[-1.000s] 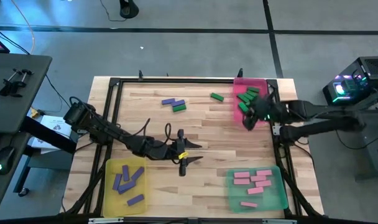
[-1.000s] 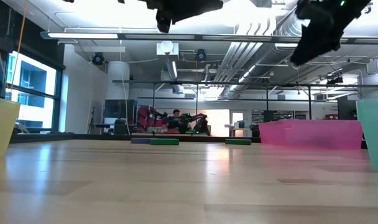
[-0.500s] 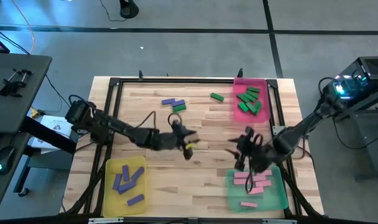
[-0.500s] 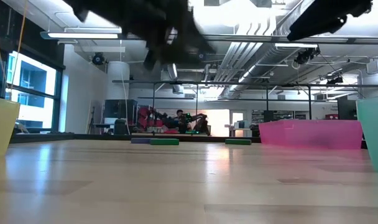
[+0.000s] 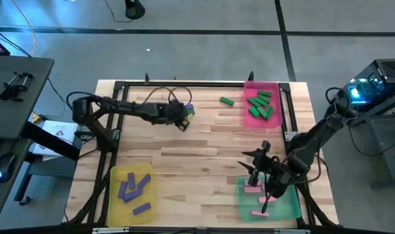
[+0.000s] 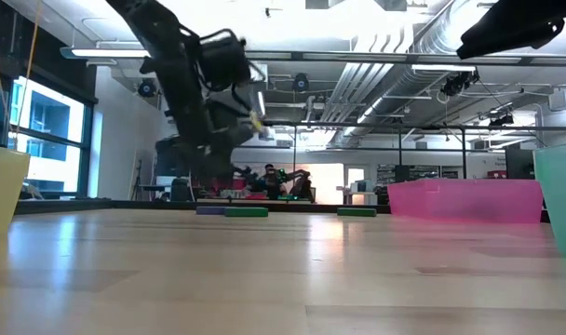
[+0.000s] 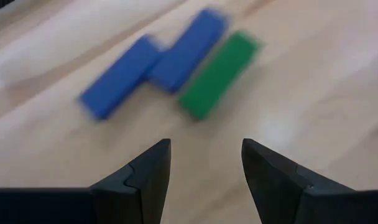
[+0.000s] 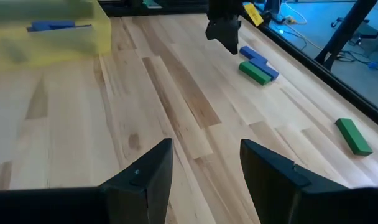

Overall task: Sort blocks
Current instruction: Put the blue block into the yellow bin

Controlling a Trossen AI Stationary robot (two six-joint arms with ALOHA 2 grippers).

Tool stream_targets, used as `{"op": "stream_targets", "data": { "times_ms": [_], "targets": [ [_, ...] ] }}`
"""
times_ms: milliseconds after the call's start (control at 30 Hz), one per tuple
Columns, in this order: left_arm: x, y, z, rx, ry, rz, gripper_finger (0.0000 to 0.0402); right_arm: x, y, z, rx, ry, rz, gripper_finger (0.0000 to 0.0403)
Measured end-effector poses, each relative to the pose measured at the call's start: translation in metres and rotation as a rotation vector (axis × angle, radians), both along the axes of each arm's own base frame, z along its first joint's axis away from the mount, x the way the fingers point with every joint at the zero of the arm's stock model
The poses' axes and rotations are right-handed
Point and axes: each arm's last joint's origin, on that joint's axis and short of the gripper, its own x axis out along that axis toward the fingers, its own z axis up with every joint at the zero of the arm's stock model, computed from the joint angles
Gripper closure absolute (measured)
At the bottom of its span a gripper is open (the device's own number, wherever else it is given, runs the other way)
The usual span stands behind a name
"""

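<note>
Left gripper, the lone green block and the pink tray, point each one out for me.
left gripper [image 7: 206, 163], left wrist view, gap between its open fingertips
lone green block [image 5: 227, 101], high view, its middle
pink tray [image 6: 464, 201], low view, its front wall

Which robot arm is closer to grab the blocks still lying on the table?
Left. Its gripper hovers open right by the purple blocks and the green block beside them. The right gripper is far off, above the green tray, with nothing in its open fingers.

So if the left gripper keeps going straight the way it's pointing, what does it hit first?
Probably the small green rectangular block, lying against the two purple blocks; the open left gripper points just short of it, though depth is unclear.
</note>
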Motion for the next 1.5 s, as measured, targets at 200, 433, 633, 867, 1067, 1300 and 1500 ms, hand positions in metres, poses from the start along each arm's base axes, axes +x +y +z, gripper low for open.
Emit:
{"op": "stream_targets", "data": {
  "times_ms": [200, 433, 633, 867, 1067, 1300, 1500],
  "targets": [
    [-0.012, 0.032, 0.011, -0.011, 0.145, -0.008, 0.0216, -0.001, -0.002, 0.001, -0.005, 0.000, -0.003, 0.0231],
    [-0.021, 0.074, 0.020, -0.062, 0.133, -0.059, 0.0215, -0.001, -0.002, 0.001, -0.003, -0.001, -0.003, 0.0231],
    [-0.031, 0.099, 0.005, -0.149, 0.163, -0.141, 0.0215, 0.000, -0.001, 0.002, 0.003, -0.006, -0.002, 0.0231],
    [-0.026, 0.105, -0.010, -0.096, 0.252, -0.269, 0.0215, 0.000, -0.001, 0.002, 0.006, -0.005, -0.001, 0.0231],
    [-0.020, 0.106, -0.021, -0.077, 0.274, -0.316, 0.0215, 0.000, -0.001, 0.002, 0.012, -0.001, 0.002, 0.0231],
    [-0.018, 0.105, -0.033, -0.077, 0.343, -0.354, 0.0220, 0.000, -0.001, 0.002, 0.018, -0.001, 0.004, 0.0231],
    [-0.016, 0.098, -0.033, -0.096, 0.341, -0.384, 0.0298, 0.000, 0.000, 0.002, 0.021, -0.002, 0.005, 0.0231]
  ]
}}
